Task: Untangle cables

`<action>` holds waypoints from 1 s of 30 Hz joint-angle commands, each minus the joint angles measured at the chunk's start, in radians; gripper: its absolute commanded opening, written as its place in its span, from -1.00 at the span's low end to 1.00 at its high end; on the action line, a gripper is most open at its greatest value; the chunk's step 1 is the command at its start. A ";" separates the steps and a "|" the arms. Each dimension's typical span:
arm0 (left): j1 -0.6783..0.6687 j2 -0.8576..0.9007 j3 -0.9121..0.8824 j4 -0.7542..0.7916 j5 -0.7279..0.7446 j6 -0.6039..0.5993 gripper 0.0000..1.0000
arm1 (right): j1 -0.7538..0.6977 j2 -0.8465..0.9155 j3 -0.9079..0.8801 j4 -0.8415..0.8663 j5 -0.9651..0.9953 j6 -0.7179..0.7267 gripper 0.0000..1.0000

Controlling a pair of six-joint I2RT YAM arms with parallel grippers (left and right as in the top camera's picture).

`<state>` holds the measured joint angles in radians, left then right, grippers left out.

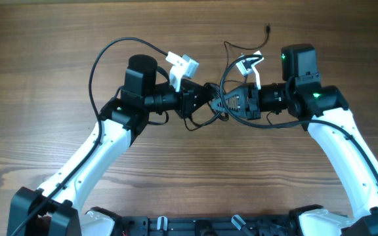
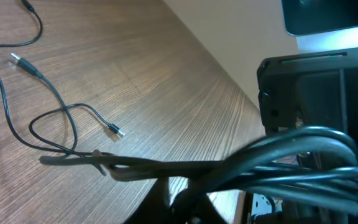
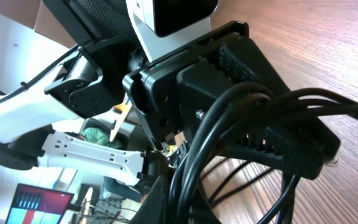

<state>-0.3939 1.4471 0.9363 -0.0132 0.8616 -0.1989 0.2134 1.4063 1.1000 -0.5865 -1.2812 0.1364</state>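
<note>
Overhead, I see left gripper (image 1: 207,97) and right gripper (image 1: 224,103) nose to nose mid-table (image 1: 58,39), with cables (image 2: 143,165) bunched between them and loose loops lying beyond. I cannot tell whether either gripper is clamped.

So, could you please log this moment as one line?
left pincer, right pincer: facing, grip unclear | cables: loose loops on table

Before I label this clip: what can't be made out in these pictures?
Overhead: left hand and right hand crowd together; open or shut, unclear.
Left wrist: thick wiring hides the hand; cables run off the left edge.
Right wrist: thick wiring blocks the view; cables visible.
</note>
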 commanded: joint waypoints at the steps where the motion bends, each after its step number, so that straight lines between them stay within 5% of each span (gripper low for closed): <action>1: 0.019 0.000 0.011 0.024 -0.052 0.009 -0.87 | 0.002 -0.002 -0.003 -0.023 0.003 0.005 -0.81; 12: 0.093 0.000 0.011 0.040 -0.051 0.009 -0.88 | 0.002 -0.002 -0.003 -0.241 0.368 0.002 -0.60; 18: 0.096 0.000 0.011 0.040 -0.051 0.009 -0.88 | 0.002 -0.002 -0.003 -0.255 0.488 0.024 -0.86; 30: 0.096 0.000 0.011 -0.026 -0.052 0.009 -0.89 | 0.002 -0.002 -0.003 -0.364 1.121 0.164 -0.91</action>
<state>-0.3264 1.4498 0.9360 -0.0418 0.8398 -0.1986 0.2253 1.4055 1.1023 -0.9016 -0.4812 0.2691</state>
